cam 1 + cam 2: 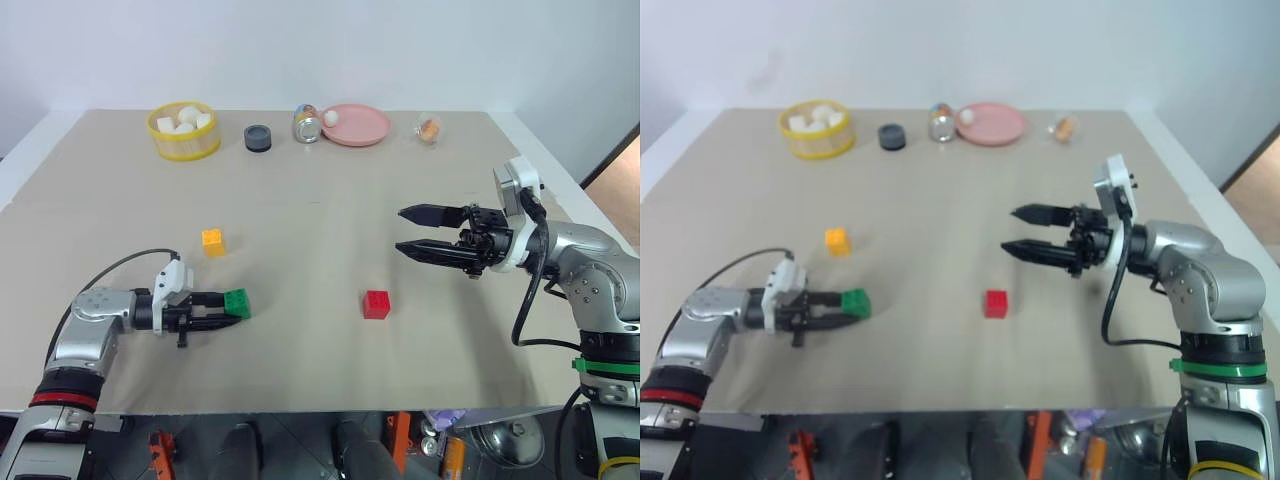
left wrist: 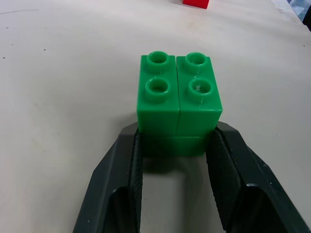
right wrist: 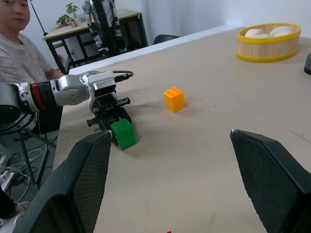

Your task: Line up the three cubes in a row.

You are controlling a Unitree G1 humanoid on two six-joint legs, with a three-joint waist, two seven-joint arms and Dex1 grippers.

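You have wide bare room on the tan table point(image 1: 320, 250): the cubes sit in its near half, and the clutter keeps to the far edge. Your left gripper point(image 1: 232, 311) lies low near the front left, its fingers point(image 2: 121, 179) pinched on the lower sides of the green cube point(image 1: 237, 302), which rests on the surface. The yellow-orange cube point(image 1: 213, 241) stands just beyond it, apart. The red cube point(image 1: 376, 304) sits well to the right, near the middle, with clear surface all around it. Your right gripper point(image 1: 418, 232) hovers above the table beyond the red cube, pointing left, its jaws spread wide and empty.

Along the far edge you see a yellow basket point(image 1: 184, 143) of white lumps, a dark round puck point(image 1: 258, 138), a tin can point(image 1: 305, 124) and a pink plate point(image 1: 360, 127). The surface is matte and smooth; the cubes are glossy plastic with studded tops. A person point(image 3: 19, 43) sits past the table's left side.
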